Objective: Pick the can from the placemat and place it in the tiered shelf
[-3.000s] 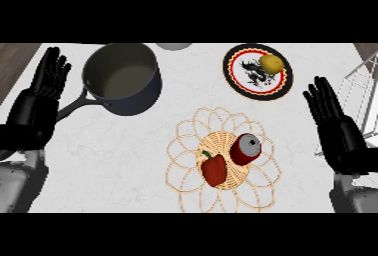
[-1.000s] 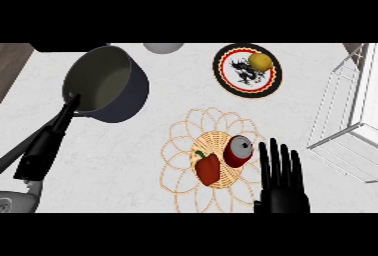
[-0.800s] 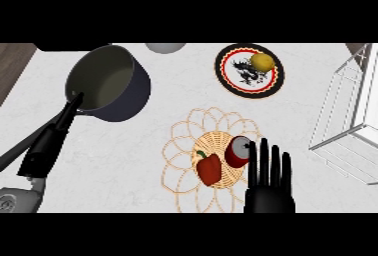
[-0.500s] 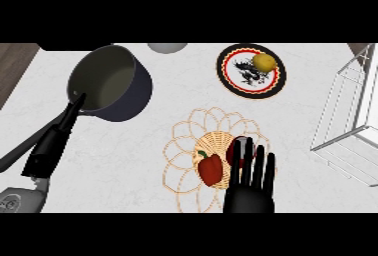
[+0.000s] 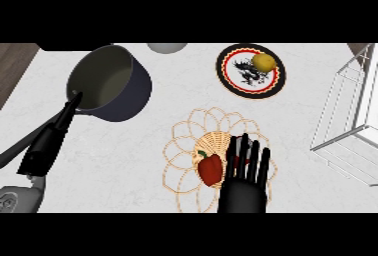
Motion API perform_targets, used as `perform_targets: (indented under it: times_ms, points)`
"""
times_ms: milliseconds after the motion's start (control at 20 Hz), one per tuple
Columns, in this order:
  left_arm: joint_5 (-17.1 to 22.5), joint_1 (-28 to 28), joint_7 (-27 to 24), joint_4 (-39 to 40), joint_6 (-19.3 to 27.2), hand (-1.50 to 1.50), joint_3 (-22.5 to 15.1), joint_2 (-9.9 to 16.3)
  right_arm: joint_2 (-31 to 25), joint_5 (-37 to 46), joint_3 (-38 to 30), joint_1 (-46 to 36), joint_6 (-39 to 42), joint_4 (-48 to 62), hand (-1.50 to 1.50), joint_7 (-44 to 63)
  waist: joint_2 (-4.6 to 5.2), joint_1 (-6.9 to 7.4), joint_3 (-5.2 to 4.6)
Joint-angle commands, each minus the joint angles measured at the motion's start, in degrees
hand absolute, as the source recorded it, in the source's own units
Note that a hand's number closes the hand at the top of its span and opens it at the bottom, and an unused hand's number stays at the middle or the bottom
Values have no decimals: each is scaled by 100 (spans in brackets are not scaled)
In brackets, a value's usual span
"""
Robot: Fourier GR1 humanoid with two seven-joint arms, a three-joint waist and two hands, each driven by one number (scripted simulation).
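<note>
Here, in the head view, our right hand [image 5: 247,170] hangs flat over the placemat [image 5: 214,150], fingers straight and holding nothing, covering the can [image 5: 238,161] beside the red pepper [image 5: 210,168]; only a sliver of the can shows between the fingers. Our left hand [image 5: 52,140] is closed at the left, by the pot [image 5: 111,82]. The wire shelf [image 5: 351,115] stands well to the right. We judge the can stiff, light and slick, best wrapped around its sides.
</note>
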Motion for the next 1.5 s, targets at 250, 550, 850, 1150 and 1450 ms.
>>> perform_targets:
  times_ms: [250,550,850,1150,1450]
  points:
    - [-439,-18,341,89,84,0,-189,-524,66,75,-13,-316,-376,489,-150,354,33,-6,-32]
    - [-342,158,-191,303,-336,0,230,-222,66,-311,-177,-859,-629,1081,-150,557,38,27,-33]
    - [-282,-43,26,316,-559,0,432,-229,8,21,-465,-372,-1170,1244,-150,311,37,-16,-33]
    - [-356,-96,165,214,-619,0,495,-400,-99,-224,-716,-418,-1004,1172,150,-39,32,-18,-33]
    - [-617,216,-166,151,-460,0,420,-595,47,-779,-1037,-990,-1113,1632,150,-460,36,17,-33]
